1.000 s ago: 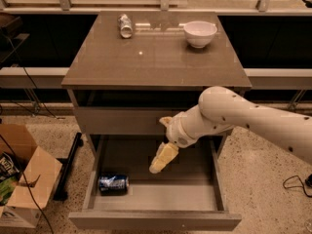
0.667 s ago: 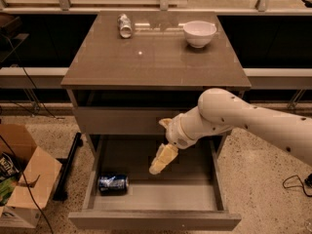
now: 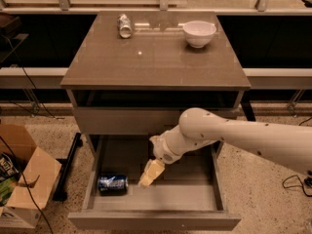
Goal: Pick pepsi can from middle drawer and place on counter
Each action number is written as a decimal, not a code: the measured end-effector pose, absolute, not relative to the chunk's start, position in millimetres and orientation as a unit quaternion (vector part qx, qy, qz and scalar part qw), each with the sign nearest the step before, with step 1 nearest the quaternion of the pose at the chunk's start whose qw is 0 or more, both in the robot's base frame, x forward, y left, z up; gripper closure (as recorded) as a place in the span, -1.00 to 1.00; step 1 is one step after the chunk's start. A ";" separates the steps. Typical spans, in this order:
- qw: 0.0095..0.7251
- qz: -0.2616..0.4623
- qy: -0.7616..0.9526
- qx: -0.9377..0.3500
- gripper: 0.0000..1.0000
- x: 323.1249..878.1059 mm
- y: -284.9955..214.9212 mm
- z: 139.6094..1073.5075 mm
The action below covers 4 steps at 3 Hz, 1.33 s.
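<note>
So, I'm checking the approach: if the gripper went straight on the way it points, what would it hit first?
Probably the floor of the middle drawer, just right of the pepsi can. The gripper hangs inside the drawer pointing down-left, though depth is unclear.

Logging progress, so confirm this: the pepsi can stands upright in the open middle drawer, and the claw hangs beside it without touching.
Not quite. The pepsi can does not stand upright: it lies on its side on the floor of the open middle drawer, as the camera view shows. The rest holds: the claw hangs over the drawer beside the can, apart from it.
</note>
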<state>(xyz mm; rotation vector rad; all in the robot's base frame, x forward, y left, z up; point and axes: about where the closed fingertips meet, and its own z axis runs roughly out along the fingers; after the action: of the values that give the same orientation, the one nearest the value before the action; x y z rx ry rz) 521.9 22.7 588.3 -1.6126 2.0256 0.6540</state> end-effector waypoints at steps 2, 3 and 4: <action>0.222 0.275 0.729 -0.587 -1.00 525.0 82.7 492.5; 0.218 0.279 0.729 -0.586 -1.00 522.7 83.9 486.9; 0.225 0.288 0.730 -0.578 -1.00 523.0 87.5 482.3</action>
<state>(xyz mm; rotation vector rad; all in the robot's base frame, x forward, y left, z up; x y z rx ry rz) 523.0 87.5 482.3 -1.5947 2.0136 0.7933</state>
